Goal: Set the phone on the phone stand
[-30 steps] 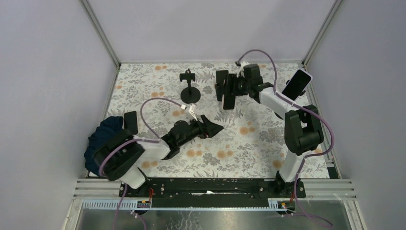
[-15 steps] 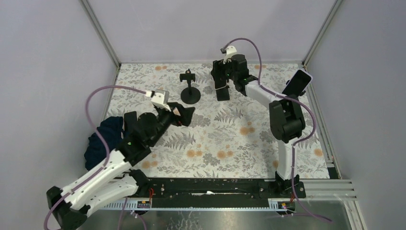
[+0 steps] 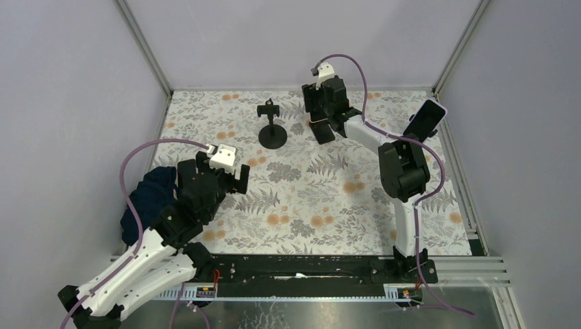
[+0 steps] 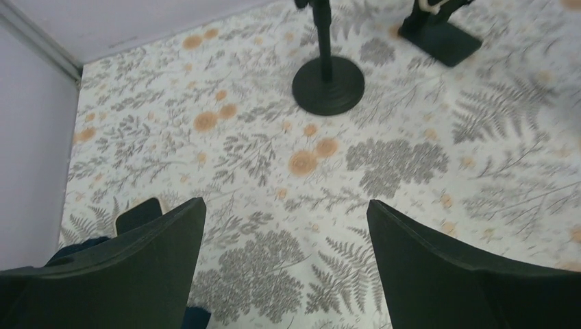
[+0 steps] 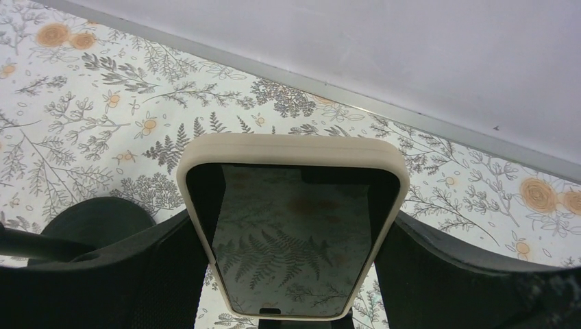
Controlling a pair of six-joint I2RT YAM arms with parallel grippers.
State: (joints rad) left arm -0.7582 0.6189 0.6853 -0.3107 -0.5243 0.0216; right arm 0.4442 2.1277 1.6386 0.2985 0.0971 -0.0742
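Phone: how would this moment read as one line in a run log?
phone: gripped in right tool, being set on stand | left tool: open, empty | stand: upright, phone against it

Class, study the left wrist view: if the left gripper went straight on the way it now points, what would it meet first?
Probably the round-based stand or the back wall ahead of the left gripper; the floral tablecloth lies well below, though depth is unclear.
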